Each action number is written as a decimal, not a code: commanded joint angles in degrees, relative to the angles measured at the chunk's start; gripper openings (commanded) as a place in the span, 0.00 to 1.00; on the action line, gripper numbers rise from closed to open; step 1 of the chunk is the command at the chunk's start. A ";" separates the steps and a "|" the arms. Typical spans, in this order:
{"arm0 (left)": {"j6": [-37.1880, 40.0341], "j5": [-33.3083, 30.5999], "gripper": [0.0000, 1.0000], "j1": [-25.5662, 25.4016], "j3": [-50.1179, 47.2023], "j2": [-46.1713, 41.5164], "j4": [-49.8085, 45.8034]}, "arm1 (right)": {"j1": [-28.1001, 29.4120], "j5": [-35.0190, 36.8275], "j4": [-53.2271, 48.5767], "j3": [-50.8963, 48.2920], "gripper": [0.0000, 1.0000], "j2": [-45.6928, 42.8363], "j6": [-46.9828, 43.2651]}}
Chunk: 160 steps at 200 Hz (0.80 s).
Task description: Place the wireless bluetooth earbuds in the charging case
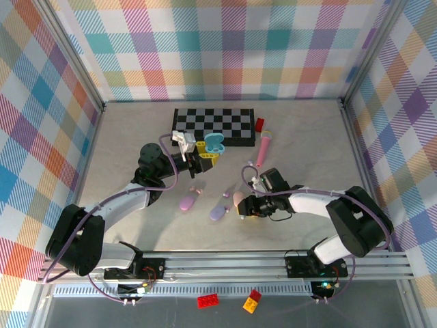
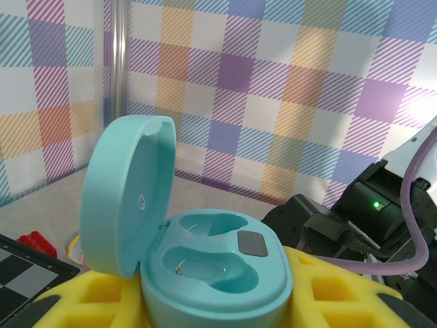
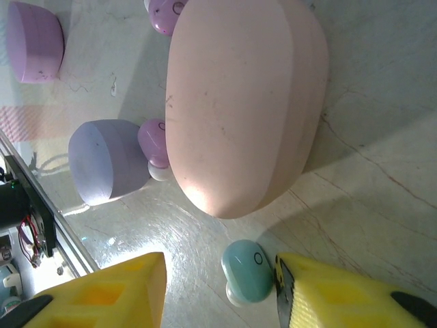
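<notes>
Right wrist view, teal earbud point(image 3: 247, 270), between parted fingers of right claw point(image 3: 222, 277).

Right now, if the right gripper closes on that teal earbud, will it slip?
Probably slippery: the teal earbud looks glossy and rounded. It may roll or squirt out, lying loose on the smooth table. Likely light, being tiny.
</notes>
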 commanded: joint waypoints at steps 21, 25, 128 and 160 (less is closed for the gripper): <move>1.11 1.35 0.36 0.45 -0.09 -1.43 0.60 | 0.32 -3.35 3.65 0.21 0.39 1.14 1.02; 1.11 1.35 0.36 0.45 -0.05 -1.41 0.65 | 0.32 -3.29 3.72 0.14 0.38 1.18 1.04; 1.11 1.49 0.36 0.46 0.07 -1.45 0.54 | 0.70 -4.14 2.11 -0.13 0.38 2.54 0.16; 1.26 1.57 0.36 0.45 0.13 -0.95 0.78 | 2.83 -4.88 1.90 -1.45 0.39 0.71 0.65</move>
